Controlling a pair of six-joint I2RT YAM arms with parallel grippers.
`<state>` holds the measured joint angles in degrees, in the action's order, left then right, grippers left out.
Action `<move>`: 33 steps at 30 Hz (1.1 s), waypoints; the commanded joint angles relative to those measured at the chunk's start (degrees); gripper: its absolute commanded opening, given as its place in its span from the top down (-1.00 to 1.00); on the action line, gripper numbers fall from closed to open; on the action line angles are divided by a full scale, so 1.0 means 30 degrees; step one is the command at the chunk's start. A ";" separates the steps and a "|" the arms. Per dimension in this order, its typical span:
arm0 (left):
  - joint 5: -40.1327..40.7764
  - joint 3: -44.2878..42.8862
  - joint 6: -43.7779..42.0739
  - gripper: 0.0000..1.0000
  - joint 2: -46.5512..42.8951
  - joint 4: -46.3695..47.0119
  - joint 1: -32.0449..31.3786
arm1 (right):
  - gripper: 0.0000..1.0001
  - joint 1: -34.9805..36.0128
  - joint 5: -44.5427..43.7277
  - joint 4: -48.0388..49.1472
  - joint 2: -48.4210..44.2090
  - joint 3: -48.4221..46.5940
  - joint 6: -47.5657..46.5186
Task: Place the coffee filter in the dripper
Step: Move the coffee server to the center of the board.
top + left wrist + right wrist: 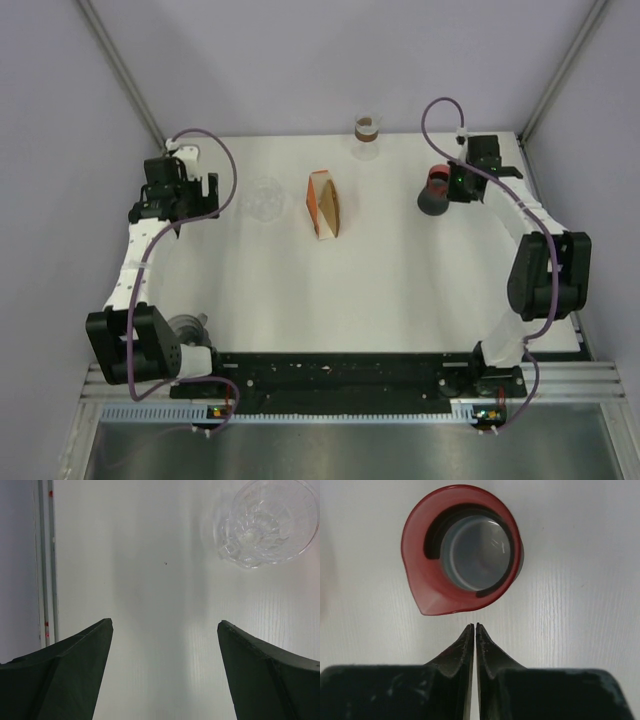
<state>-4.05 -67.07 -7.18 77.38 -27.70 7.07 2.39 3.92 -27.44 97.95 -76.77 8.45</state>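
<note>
The clear ribbed glass dripper [265,198] [267,522] stands on the white table, left of centre. At the table's middle stands an orange wedge-shaped holder with the tan paper coffee filter [325,204] in it. My left gripper [185,195] [165,622] hovers open over bare table, left of the dripper, with nothing between its fingers. My right gripper [450,185] [474,625] is shut and empty. Its tips sit just short of the pointed lip of a red spouted cup [437,190] [462,550].
A small glass with a brown band [367,135] stands at the back edge. The red cup has a grey cylinder inside and a dark base. Grey walls close in the table [400,280] on three sides; a rail [45,560] runs along its left edge.
</note>
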 commanded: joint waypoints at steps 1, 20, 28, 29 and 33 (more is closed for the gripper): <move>0.0062 -0.0700 -0.0272 -0.82 -0.0512 -0.0666 0.0075 | 0.96 0.1220 0.0802 -0.0637 0.0103 -0.1450 -0.1494; -0.1344 -0.0789 -0.0624 -0.78 -0.0336 -0.1488 0.0075 | -0.03 0.3949 -0.3240 -0.3422 -0.0515 -0.4813 -0.3108; -0.0875 -0.0496 -0.0887 -0.78 -0.0569 -0.1517 0.0075 | -0.16 0.3861 -0.5468 -0.4620 0.3526 -0.9355 -0.2962; -0.0846 -0.0467 -0.0917 -0.78 -0.0599 -0.1488 0.0075 | -0.16 0.3831 -0.5323 -0.4825 0.3966 -0.9824 -0.2962; -0.0845 -0.0378 -0.0947 -0.77 -0.0629 -0.1371 0.0075 | -0.16 0.3773 -0.5671 -0.5646 0.5344 -1.0794 -0.2406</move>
<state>-6.63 -67.09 -9.21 77.36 -32.38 7.07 14.26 -9.87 -40.21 109.95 -105.51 -0.30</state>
